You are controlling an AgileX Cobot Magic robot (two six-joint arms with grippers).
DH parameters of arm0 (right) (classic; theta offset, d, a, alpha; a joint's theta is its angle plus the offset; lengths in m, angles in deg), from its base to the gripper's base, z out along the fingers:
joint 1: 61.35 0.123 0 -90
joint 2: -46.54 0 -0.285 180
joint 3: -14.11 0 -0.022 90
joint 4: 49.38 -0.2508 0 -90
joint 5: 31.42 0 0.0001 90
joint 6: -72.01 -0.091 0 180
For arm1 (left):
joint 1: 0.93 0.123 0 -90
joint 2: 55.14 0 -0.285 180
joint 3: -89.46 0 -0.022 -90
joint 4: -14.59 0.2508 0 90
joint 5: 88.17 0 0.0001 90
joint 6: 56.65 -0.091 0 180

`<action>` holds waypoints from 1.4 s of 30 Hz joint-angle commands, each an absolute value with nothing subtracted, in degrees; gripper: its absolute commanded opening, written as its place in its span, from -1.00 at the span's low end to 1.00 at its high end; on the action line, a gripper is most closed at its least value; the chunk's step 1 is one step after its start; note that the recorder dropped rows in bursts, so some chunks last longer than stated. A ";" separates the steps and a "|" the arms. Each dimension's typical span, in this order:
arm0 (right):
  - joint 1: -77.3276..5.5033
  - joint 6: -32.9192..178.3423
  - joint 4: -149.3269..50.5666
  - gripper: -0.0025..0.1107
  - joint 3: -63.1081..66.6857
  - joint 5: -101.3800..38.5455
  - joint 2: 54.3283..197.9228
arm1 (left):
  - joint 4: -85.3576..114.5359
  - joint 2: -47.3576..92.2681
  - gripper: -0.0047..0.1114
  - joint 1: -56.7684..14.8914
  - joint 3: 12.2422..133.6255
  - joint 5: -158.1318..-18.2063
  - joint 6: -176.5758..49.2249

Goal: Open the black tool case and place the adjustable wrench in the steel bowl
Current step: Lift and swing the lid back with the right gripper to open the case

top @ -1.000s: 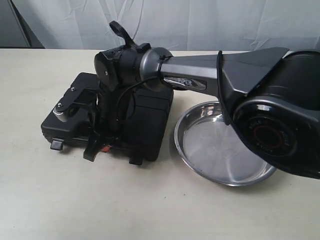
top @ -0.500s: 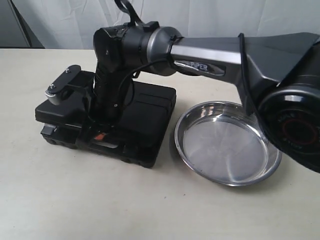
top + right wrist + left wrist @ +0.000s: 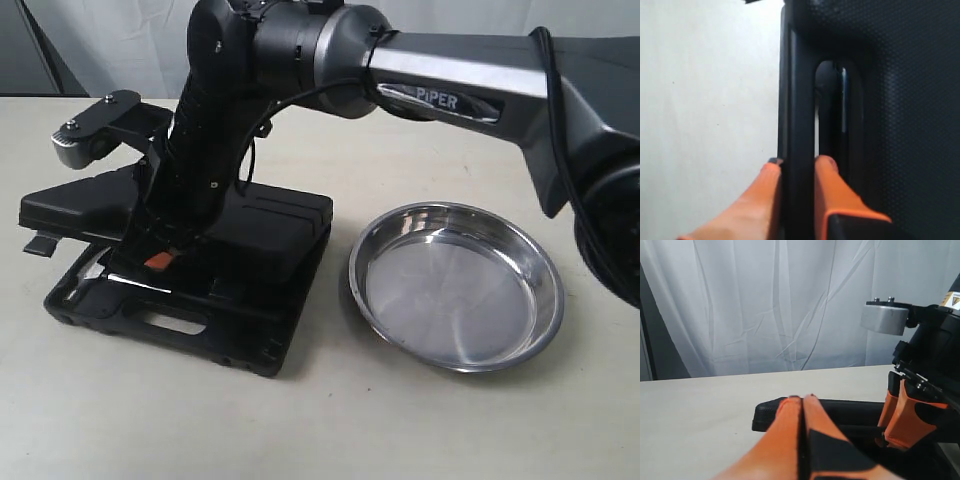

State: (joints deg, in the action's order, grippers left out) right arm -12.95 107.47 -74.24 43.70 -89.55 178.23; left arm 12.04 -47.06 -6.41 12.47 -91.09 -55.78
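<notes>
The black tool case lies left of the steel bowl, its lid tilted up off the base along the handle side. My right gripper reaches across from the right and is shut on the lid's handle bar, with one orange finger on each side of it. My left gripper is shut with nothing in it, well above the table beside the case; the exterior view does not show it. The lid and arm hide the case's inside, so the adjustable wrench is not visible. The bowl is empty.
The right arm spans the scene above the bowl and case. A latch tab sticks out at the lid's left end. A white curtain hangs behind the pale table.
The right gripper has risen and drawn the lid's handle edge up with it, so the case has gone from closed to partly open. The bowl has not moved.
</notes>
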 commanded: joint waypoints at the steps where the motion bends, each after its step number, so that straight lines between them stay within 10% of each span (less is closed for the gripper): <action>1: -12.71 109.45 -73.32 -0.97 44.12 -89.51 175.34 | 12.37 -47.36 -0.92 -6.79 12.24 -91.07 -55.73; 42: -24.09 98.55 -50.93 -0.97 44.12 -68.81 171.11 | 12.37 -47.36 -0.92 -6.79 12.24 -91.07 -55.73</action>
